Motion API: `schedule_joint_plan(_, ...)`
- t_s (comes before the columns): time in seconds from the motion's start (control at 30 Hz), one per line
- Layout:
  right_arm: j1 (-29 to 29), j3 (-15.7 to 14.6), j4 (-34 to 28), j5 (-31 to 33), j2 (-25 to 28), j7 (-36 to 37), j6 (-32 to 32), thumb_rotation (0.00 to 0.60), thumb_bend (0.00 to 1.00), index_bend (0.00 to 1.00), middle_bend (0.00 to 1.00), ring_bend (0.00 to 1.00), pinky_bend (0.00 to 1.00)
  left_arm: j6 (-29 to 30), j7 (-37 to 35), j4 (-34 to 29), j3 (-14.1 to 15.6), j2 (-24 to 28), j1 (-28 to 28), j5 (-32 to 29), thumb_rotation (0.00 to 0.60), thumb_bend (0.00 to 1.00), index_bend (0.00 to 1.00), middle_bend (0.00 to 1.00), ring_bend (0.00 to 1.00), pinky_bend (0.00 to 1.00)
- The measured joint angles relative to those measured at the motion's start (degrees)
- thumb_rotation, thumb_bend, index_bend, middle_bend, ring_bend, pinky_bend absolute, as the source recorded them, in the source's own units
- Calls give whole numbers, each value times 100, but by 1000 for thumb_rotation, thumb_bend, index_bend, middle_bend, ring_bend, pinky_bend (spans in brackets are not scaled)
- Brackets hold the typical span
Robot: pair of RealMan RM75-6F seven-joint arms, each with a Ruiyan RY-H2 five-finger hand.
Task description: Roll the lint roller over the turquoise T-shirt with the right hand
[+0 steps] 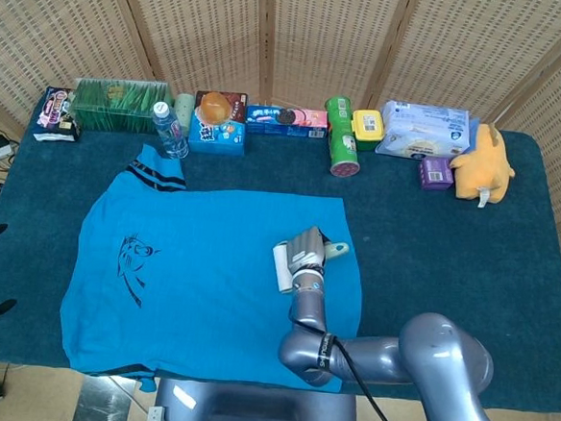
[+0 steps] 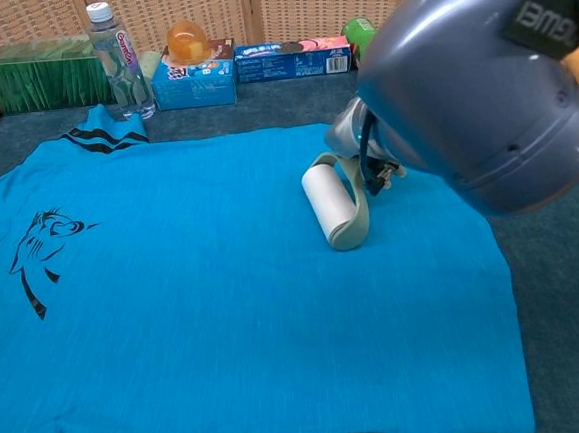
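The turquoise T-shirt (image 1: 208,283) (image 2: 206,303) lies flat on the dark blue table, with a black cat print on its left part. A white lint roller (image 1: 282,267) (image 2: 329,201) in a pale green frame rests on the shirt's right part. My right hand (image 1: 309,248) (image 2: 364,145) holds the roller by its handle, just right of the white drum. The grey forearm hides most of the hand in the chest view. My left hand shows at the left edge of the head view.
Along the far edge stand a green grass box (image 1: 119,105), a water bottle (image 1: 170,131), snack boxes (image 1: 219,122), a green can (image 1: 341,138), a wipes pack (image 1: 424,130) and a yellow plush toy (image 1: 483,165). Bare table (image 1: 451,251) lies right of the shirt.
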Motion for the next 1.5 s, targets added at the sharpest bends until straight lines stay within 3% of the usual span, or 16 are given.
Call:
schedule_joint_plan(0.33,-479,-569,-96,-520,485,-36,-31,600,1000,681,706,990,1000,-2,172,-54,8,-44,-7,-26,600,114,0,0,0,80)
schedule_joint_plan(0.53,-725,-694,-159,-752,726,66,-153,600,1000,682,706,990,1000,-7,188,-63,12,-47,-10,-27,600,114,0,0,0,80)
schedule_joint_plan(0.87,-596,-436,-185,-645,520,-96,-106,600,1000,682,706,990,1000,18,134,-55,8,-33,2,-30,600,114,0,0,0,80)
schedule_joint_plan(1.5,-16,354,210,-319,-768,-797,662,600,1000,682,705,990,1000,41,-32,23,16,1,16,30,600,114,0,0,0,80)
